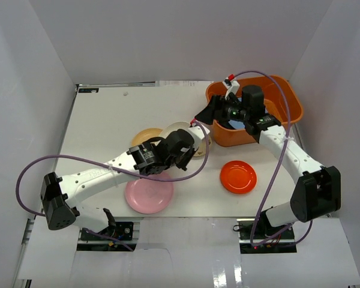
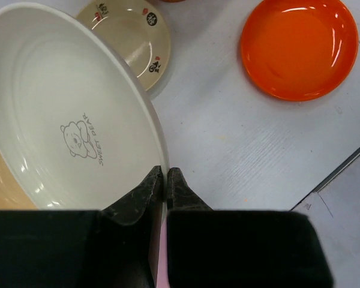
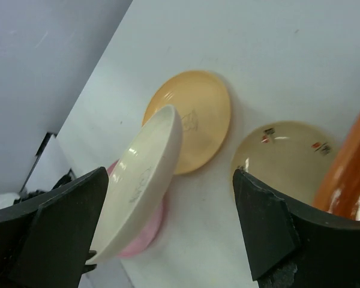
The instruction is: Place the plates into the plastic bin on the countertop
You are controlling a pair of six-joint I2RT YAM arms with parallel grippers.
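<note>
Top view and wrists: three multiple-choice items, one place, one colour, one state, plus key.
1. Where is the round orange-red plate? A in the orange plastic bin; B flat on the white countertop; C in a gripper.
2. Which plate does the left gripper pinch? A pink; B orange-red; C cream round plate.
3. The right gripper is: A open; B shut on a plate; C shut, empty.
Key: B, it lies outside the bin; C, the jaws clamp its cream rim; A, its jaws stand wide apart.

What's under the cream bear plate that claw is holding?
Under the tilted round cream plate lie a round yellow-orange plate and a round pink plate, each partly covered; a beige plate with printed characters is partly covered too.
</note>
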